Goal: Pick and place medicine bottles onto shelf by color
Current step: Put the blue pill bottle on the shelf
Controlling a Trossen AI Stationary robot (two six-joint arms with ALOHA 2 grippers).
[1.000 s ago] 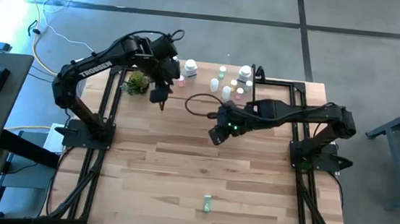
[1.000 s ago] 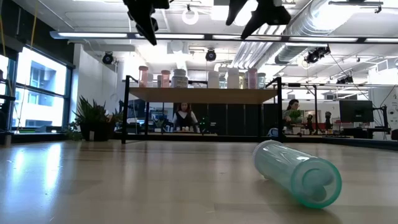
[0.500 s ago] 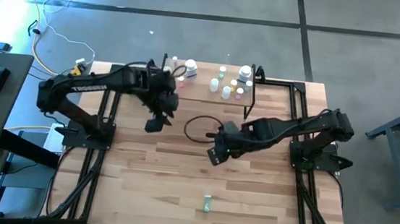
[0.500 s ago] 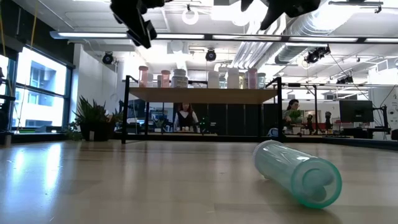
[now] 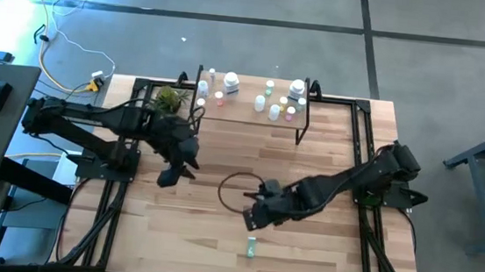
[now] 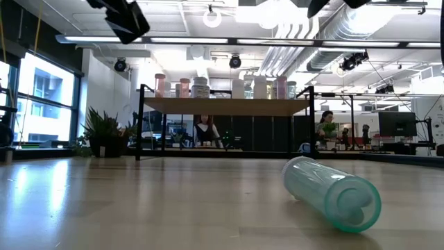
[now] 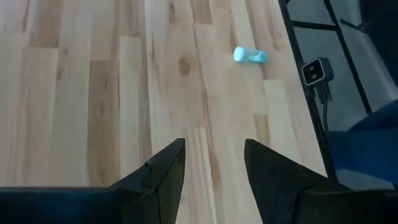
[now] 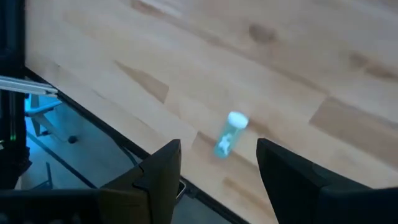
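A green bottle (image 5: pixel 251 247) lies on its side on the tabletop near the front edge; it also shows in the low view (image 6: pixel 331 192), the left wrist view (image 7: pixel 249 55) and the right wrist view (image 8: pixel 229 133). The shelf (image 5: pixel 249 110) stands at the far edge with several white, pink and green bottles (image 5: pixel 274 111) on it, also seen in the low view (image 6: pixel 229 105). My right gripper (image 5: pixel 255 215) is open and empty, just beyond the green bottle. My left gripper (image 5: pixel 168 176) is open and empty over the left middle of the table.
A small green potted plant (image 5: pixel 167 99) stands at the far left beside the shelf. A dark cable loop (image 5: pixel 236 188) sticks out from my right gripper above the tabletop. Black frame rails (image 5: pixel 123 187) run along both table sides.
My left gripper has drawn back from the shelf toward the table's near and left side. My right gripper has moved toward the near edge, coming close to the lying green bottle. The bottle has stayed where it was.
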